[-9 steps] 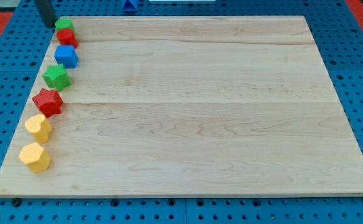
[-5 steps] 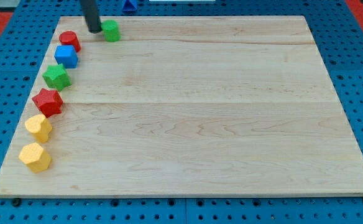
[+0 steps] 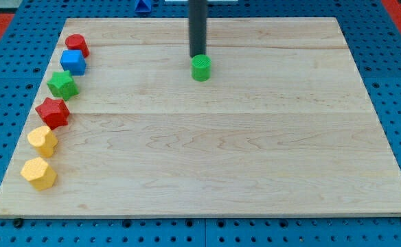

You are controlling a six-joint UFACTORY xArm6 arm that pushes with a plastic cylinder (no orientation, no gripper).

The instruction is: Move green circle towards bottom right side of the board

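In the camera view, a pale wooden board [image 3: 214, 137] lies on a blue perforated bench [image 3: 393, 68], and the green circle [image 3: 201, 68] sits on the board's upper half, close to the middle of its width and well apart from every other block. My tip [image 3: 198, 55] comes down from the view's top as a straight dark rod and ends right at the top edge of the green circle, touching it or just short of it; the exact contact cannot be made out. The end effector is only this plain rod, so there is nothing on it to spread or press together, and it pinches nothing. Along the board's left edge a slanting row of six blocks runs from the view's top to the view's bottom: a red block [image 3: 77, 45] of rounded shape, a blue cube [image 3: 73, 62] just below it, a green star [image 3: 63, 85], a red star [image 3: 52, 112], a yellow block [image 3: 42, 140] whose shape looks like a heart, and a yellow hexagon-like block [image 3: 38, 173] nearest the bottom left corner. Beyond the board's top edge, a small blue object [image 3: 143, 7] shows partly at the frame's upper border, its shape unclear.
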